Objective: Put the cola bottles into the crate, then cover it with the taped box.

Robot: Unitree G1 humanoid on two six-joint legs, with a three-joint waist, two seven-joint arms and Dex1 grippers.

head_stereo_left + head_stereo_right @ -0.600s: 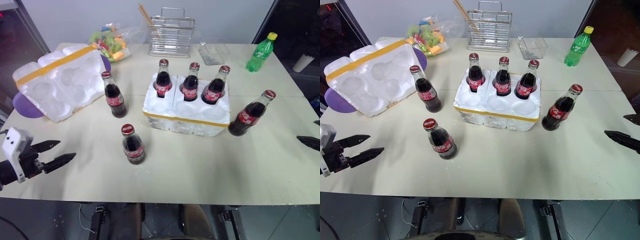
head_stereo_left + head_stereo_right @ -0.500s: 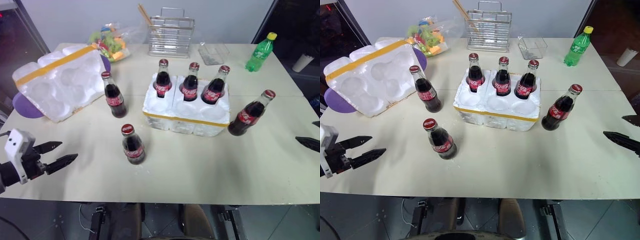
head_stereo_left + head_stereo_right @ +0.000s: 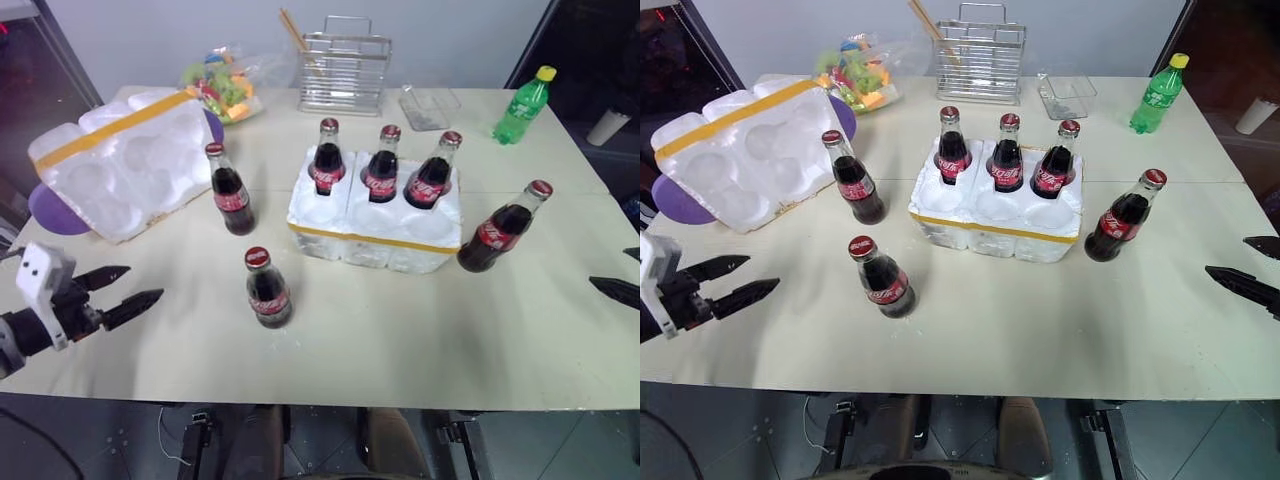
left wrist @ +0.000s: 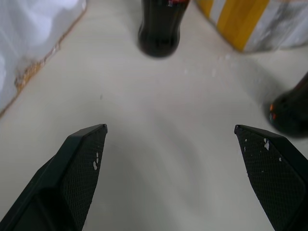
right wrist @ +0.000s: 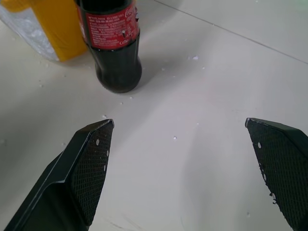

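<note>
Three cola bottles (image 3: 381, 165) stood in the back row of the crate (image 3: 375, 225) at the middle of the worktop (image 3: 400, 330), its front wells unfilled; three more stood on the worktop, one just right of the crate (image 3: 503, 228), one to its left (image 3: 229, 190), one in front of that (image 3: 267, 289); the taped box (image 3: 125, 165) lay hollow side up at the far left, resting partly on a purple plate (image 3: 50, 212); the left gripper (image 3: 122, 287) hovered near the left edge, fingers spread and holding nothing; the right gripper (image 3: 1250, 265) hovered at the right edge, fingers likewise apart and unladen.
</note>
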